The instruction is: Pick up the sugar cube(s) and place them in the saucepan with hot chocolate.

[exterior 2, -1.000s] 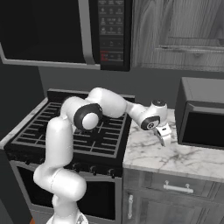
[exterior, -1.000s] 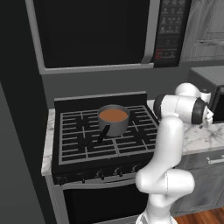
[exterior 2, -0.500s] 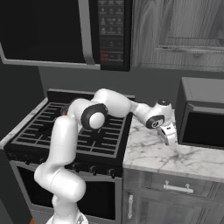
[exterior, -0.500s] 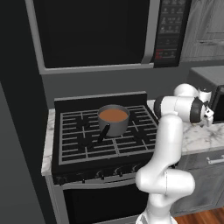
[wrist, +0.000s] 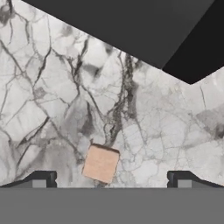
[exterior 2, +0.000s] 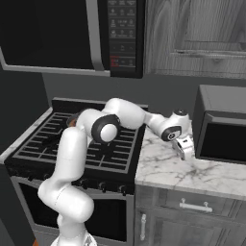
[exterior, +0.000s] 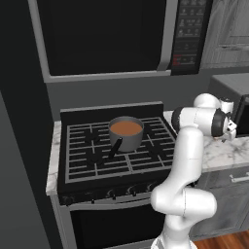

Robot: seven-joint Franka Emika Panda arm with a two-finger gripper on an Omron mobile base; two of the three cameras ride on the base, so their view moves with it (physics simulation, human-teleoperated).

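Still untouched: sugar cube [wrist: 100, 163] on the marble tabletop [wrist: 52, 87] beside a dark appliance [exterior 2: 225, 129], between the spread tips of the end effector [exterior 2: 186, 151] poised above. Pick-up step in hand; judged next, lowering and pinching, then carrying to saucepan [exterior: 125, 139] of hot chocolate [exterior: 126, 128] on the stove [exterior: 82, 155].

From behind the arm on its left, we look forward and down over the stove [exterior: 112, 146], which fills the centre of the frame. From behind on its right, we see that same stove at lower left and the marble table [exterior 2: 192, 168] at lower right. Riding on the hand, we stare at that marble from very near.
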